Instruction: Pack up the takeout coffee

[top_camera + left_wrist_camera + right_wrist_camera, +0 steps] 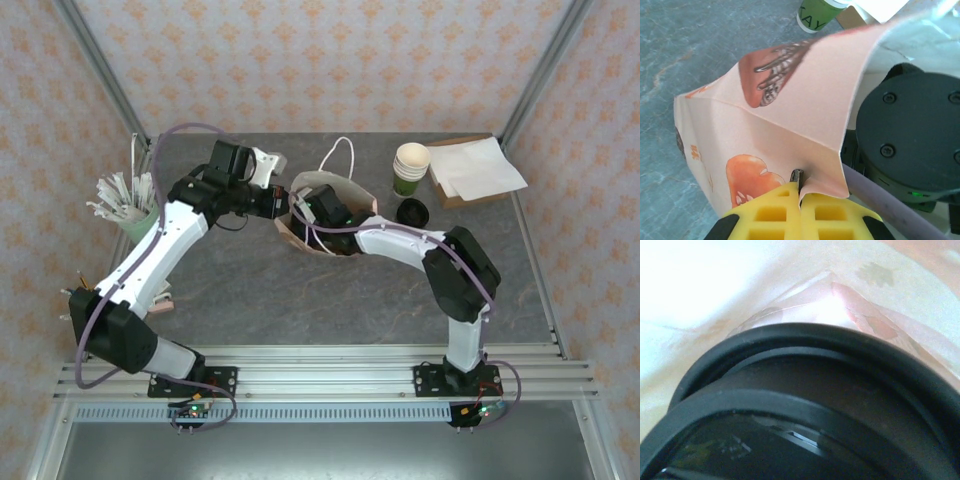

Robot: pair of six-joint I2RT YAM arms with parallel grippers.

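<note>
Takeout coffee [805, 405] sits in bag [790, 100]; left pincer [799, 197] clamps bag edge (right pincer [320, 213]: cannot tell).

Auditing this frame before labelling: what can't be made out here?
Right pincer: top view, tips sunk in the bag; open or gripping, unclear.
Right wrist view: a blurred black lid up close hides whatever lies below it.
Left pincer: left wrist view, bottom edge cuts off all but its tips.

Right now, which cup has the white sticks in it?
The pale mint-green cup on the far left holds the white sticks; the stacked dark-green cups at the back right hold none.
</note>
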